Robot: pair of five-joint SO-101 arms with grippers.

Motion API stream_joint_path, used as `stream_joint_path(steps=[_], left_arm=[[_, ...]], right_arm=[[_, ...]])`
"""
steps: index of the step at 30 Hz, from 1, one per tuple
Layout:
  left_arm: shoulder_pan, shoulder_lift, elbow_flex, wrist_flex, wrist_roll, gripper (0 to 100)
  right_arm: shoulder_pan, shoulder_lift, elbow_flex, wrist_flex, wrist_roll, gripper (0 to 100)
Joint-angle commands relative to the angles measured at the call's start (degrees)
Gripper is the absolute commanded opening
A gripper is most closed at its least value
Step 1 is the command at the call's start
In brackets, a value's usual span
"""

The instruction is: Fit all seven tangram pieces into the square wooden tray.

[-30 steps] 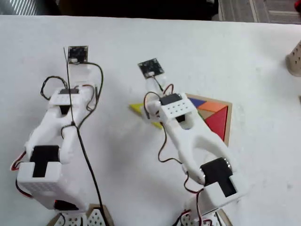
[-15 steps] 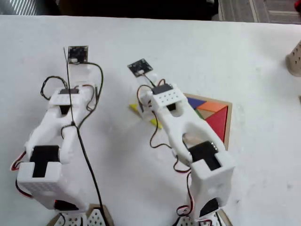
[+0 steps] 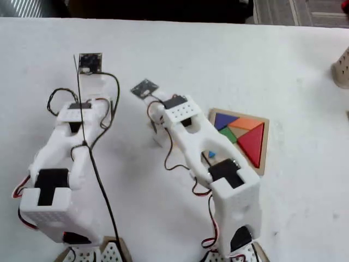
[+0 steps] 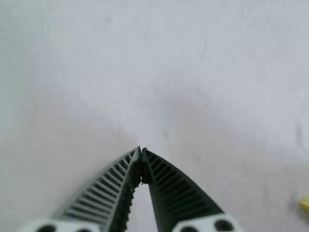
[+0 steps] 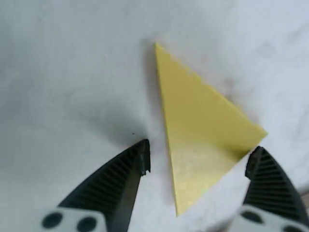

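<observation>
The square wooden tray lies right of centre on the white table. It holds a red triangle, an orange piece, a purple-blue piece and a green piece. A small blue triangle peeks out beside the right arm. A yellow triangle lies flat on the table, left of the tray. My right gripper is open low over it, one finger on each side. My left gripper is shut and empty above bare table. A yellow corner shows at that view's edge.
A beige perforated object stands at the table's right edge. The left arm stretches over the left half of the table. The dark far edge of the table runs along the back.
My right arm has swung left, away from the tray, and now covers the yellow triangle in the high view. More of the tray shows. The left arm has not moved.
</observation>
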Motion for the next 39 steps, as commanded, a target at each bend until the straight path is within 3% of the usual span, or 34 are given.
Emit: stream_joint_path(steps=[1, 8, 12, 23, 28, 39], left_arm=[[0.3, -0.6, -2.9, -0.8, -0.5, 2], [0.3, -0.6, -2.9, -0.8, -0.5, 2], [0.4, -0.6, -2.9, -0.8, -0.5, 2], [0.3, -0.6, -2.9, -0.8, -0.5, 2], [0.3, -0.6, -2.9, -0.8, -0.5, 2], [0.3, -0.6, -2.9, -0.8, -0.5, 2]], right_arm=[[-0.5, -0.8, -1.2, 1.5, 1.8, 30.5], [0.0, -1.1, -1.2, 1.5, 2.1, 28.2], [1.5, -2.0, -2.5, 2.0, 2.7, 32.9], [1.8, 0.9, -3.8, 3.2, 10.8, 35.6], [1.4, 2.3, -5.9, 4.0, 15.7, 29.6], [1.1, 2.6, -6.4, 5.3, 21.3, 34.2]])
